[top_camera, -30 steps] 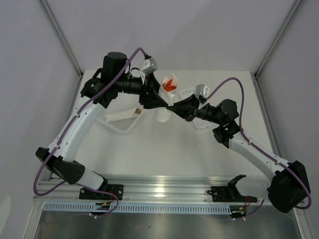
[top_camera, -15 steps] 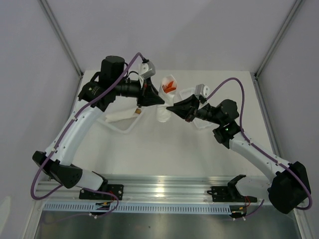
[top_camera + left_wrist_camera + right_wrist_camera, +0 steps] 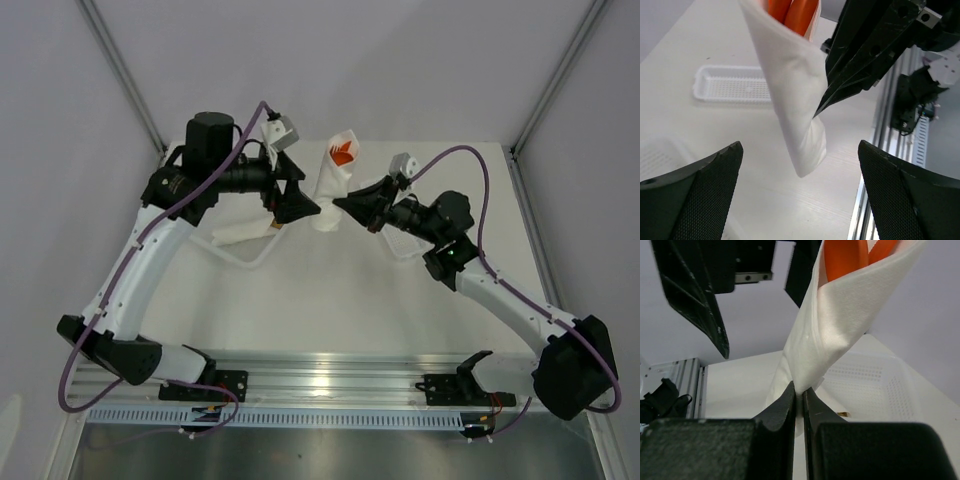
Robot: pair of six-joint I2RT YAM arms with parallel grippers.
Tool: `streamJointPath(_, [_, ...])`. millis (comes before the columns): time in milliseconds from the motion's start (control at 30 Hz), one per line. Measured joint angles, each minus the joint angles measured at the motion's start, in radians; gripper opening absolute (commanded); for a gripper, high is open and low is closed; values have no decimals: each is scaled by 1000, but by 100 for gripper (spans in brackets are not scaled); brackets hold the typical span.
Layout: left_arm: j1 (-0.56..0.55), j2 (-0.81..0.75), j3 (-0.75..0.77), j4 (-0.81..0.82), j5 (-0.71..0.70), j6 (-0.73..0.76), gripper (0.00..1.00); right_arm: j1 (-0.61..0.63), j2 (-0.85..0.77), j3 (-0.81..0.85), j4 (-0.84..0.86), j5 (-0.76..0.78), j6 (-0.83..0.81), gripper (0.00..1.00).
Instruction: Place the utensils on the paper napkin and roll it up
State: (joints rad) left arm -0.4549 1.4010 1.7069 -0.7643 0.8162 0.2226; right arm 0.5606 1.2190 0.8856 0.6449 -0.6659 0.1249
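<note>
Right tool (image 3: 799, 394) pinching the paper napkin (image 3: 328, 190) round the utensils (image 3: 343, 154), left tool (image 3: 303, 200) spread at nine o'clock: I'd lower it gently.

Napkin roll (image 3: 330, 190) hemmed btwn L gripper (image 3: 305, 203) & R gripper (image 3: 340, 206); near table (image 3: 330, 310) open

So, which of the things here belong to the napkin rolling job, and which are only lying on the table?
Belong to the job:
- napkin, rolled, pinched by the right gripper
- orange utensils, sticking out of its top
- left gripper, open, not touching it

Only lying about:
- other white roll with a brown tip
- white perforated tray
</note>
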Motion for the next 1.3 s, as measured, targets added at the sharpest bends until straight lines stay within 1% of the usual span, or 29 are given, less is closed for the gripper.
streamJointPath(133, [48,-56,0,-32,-166,-21,100,0,82,56,-2,92,71,0])
streamJointPath(267, [81,-124,-6,-61,-363,-31,99,18,217,140,-9,231,180,0])
streamJointPath(367, [142,-193,-70,-61,-510,-50,99,60,367,257,-27,348,274,0])
streamJointPath(467, [249,-249,-172,-51,-603,-82,100,109,562,442,-43,444,384,0])
streamJointPath(567, [340,-265,-256,-37,-650,-111,99,161,789,676,-76,527,492,0])
streamJointPath(700, [405,-265,-318,-31,-683,-122,100,226,1018,917,-158,661,605,0])
streamJointPath(867, [419,-267,-329,-21,-700,-122,100,297,1267,1174,-257,850,752,0])
streamJointPath(900, [419,-270,-331,-19,-703,-122,100,307,1312,1238,-282,878,766,0])
streamJointPath(1000, [420,-274,-332,-16,-713,-127,99,344,1481,1503,-393,982,808,0])
streamJointPath(1033, [420,-274,-332,-16,-713,-128,99,354,1511,1551,-412,1018,827,0])
streamJointPath(1133, [420,-278,-332,-16,-713,-129,99,377,1523,1566,-459,1099,889,0])
streamJointPath(1300, [421,-283,-332,-15,-713,-129,100,382,1526,1575,-499,1176,956,0])
